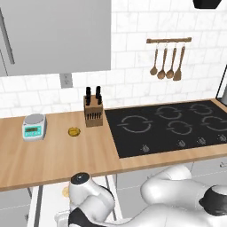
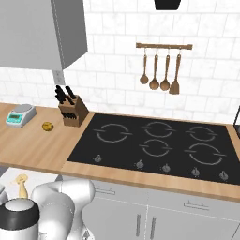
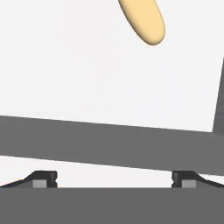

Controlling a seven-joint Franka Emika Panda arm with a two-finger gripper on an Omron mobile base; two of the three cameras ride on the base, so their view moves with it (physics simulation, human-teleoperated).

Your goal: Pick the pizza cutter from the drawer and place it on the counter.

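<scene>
The pizza cutter (image 2: 21, 183) lies in the open white drawer (image 2: 8, 174) below the counter (image 1: 53, 155), its pale tan wheel toward the counter edge. In the left base view a bit of the pizza cutter (image 1: 65, 191) peeks out beside my arm, inside the drawer (image 1: 39, 205). The hand view looks down on the drawer's flat white inside (image 3: 78, 65). The cutter's rounded handle (image 3: 144, 19) sits at the top of it, well ahead of the fingers. My gripper (image 3: 114, 180) is open, fingertips (image 3: 43, 179) wide apart and holding nothing.
On the counter stand a small scale (image 1: 34, 127), a golden-brown lump (image 1: 73, 131) and a knife block (image 1: 93, 111). The black cooktop (image 1: 168, 126) lies to the right, with wooden utensils (image 1: 167, 60) hung on the tiled wall. A grey upper cabinet (image 1: 57, 35) hangs overhead.
</scene>
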